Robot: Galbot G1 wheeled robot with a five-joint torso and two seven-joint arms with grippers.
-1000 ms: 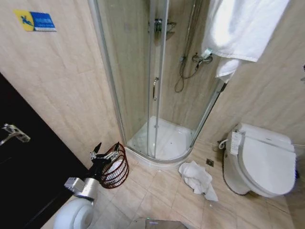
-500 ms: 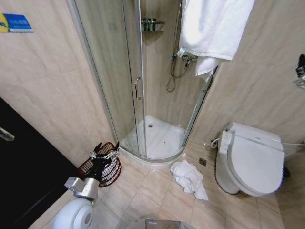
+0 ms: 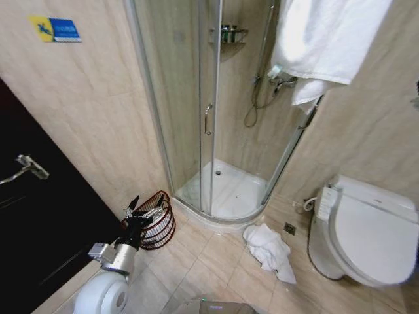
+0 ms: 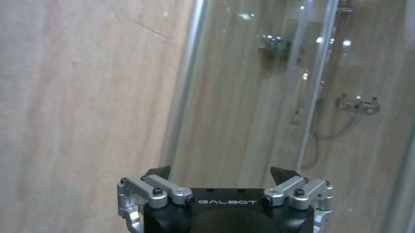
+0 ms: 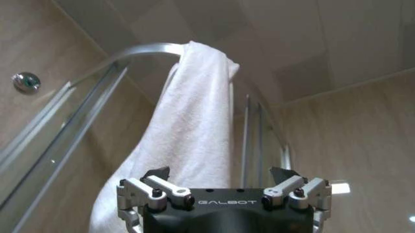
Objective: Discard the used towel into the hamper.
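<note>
Left tool (image 3: 145, 208) hangs empty, fingers apart, beside the hamper (image 3: 159, 222). Right tool (image 5: 220, 174), also apart, faces a hung towel (image 5: 188, 126). Another towel (image 3: 268, 252) lies crumpled on the floor (image 3: 209, 261)

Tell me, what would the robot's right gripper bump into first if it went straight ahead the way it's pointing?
Probably the white towel draped over the shower's top rail. The open right gripper aims up at it, though how far off it hangs is hard to judge.

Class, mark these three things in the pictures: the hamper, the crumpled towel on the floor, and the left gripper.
hamper (image 3: 159, 230), head view, on its ribbed wire side.
crumpled towel (image 3: 267, 248), head view, on the middle of the white heap.
left gripper (image 3: 144, 204), head view, midway between its open fingertips.
</note>
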